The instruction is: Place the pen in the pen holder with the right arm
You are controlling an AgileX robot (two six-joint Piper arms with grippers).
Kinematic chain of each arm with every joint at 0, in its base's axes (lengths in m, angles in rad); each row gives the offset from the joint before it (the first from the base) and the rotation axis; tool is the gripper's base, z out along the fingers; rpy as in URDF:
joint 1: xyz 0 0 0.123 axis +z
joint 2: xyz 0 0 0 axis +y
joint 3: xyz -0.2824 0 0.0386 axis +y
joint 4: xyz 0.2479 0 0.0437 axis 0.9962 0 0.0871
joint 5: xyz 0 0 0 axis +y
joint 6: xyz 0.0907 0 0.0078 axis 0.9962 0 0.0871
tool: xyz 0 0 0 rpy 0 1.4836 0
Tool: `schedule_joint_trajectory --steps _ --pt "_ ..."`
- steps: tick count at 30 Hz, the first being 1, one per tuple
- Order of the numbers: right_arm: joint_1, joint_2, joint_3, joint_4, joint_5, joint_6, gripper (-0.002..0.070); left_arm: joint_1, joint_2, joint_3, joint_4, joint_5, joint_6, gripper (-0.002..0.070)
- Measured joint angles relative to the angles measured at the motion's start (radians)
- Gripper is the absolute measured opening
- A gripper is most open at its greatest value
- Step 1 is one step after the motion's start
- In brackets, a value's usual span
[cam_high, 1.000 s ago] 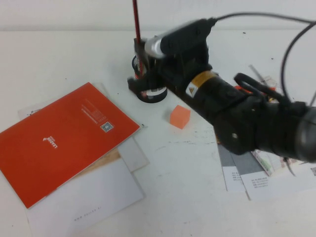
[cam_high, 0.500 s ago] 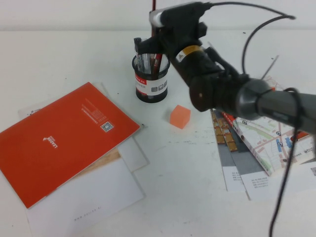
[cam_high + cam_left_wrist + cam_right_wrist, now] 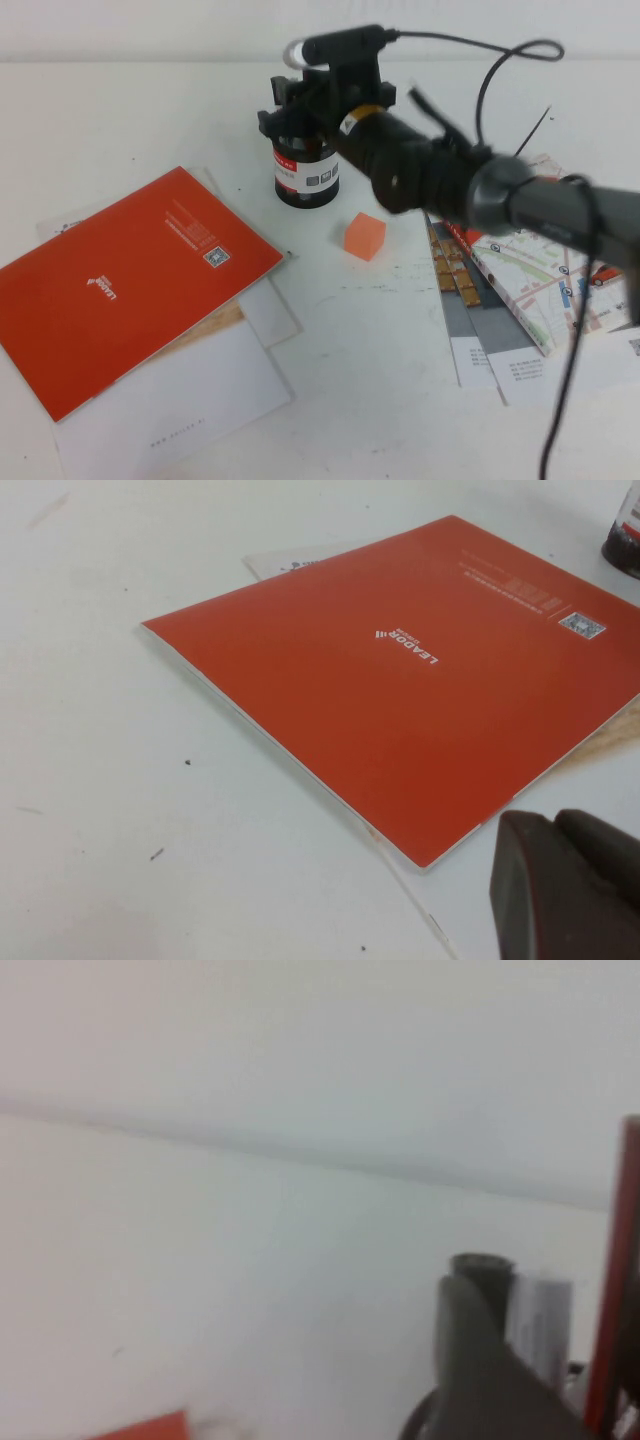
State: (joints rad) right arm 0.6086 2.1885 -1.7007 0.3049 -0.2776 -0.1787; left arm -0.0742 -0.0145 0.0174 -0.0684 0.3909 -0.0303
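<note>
The black mesh pen holder (image 3: 305, 178), with a white label and red band, stands at the back middle of the table; its base also shows in the left wrist view (image 3: 625, 542). My right gripper (image 3: 300, 112) sits low right over the holder's mouth and hides it. The dark-red pen (image 3: 626, 1280) stands upright beside a dark finger (image 3: 468, 1340) in the right wrist view, with a pale marker (image 3: 540, 1310) behind; in the high view the pen is hidden by the gripper. The gripper is open around it. My left gripper (image 3: 555, 830) is shut and empty, low over the table by the booklet's corner.
An orange-red booklet (image 3: 130, 280) lies on white sheets (image 3: 190, 400) at the left; it also shows in the left wrist view (image 3: 420, 680). A small orange cube (image 3: 364, 236) sits in front of the holder. Map leaflets (image 3: 520, 290) lie at the right under the right arm.
My right gripper has come down onto the holder with the pen. The pen's top, which stuck up above the gripper before, no longer shows in the high view.
</note>
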Motion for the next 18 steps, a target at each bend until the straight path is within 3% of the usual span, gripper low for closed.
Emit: schedule_joint_trajectory --steps 3,6,12,18 --pt "0.002 -0.102 0.034 -0.027 0.108 0.026 0.0095 0.0 0.0 0.0 0.0 0.0 0.0 -0.0003" --pt "0.004 -0.241 0.147 -0.096 0.084 0.161 0.0016 0.0 0.0 0.0 0.0 0.0 0.0 -0.0003" --pt "0.009 -0.568 0.5 -0.151 -0.091 0.343 -0.0015 0.0 0.0 0.0 0.0 0.0 0.0 -0.0003" --pt "0.013 -0.862 0.789 -0.208 -0.035 0.357 -0.0018 0.0 0.0 0.0 0.0 0.0 0.0 -0.0003"
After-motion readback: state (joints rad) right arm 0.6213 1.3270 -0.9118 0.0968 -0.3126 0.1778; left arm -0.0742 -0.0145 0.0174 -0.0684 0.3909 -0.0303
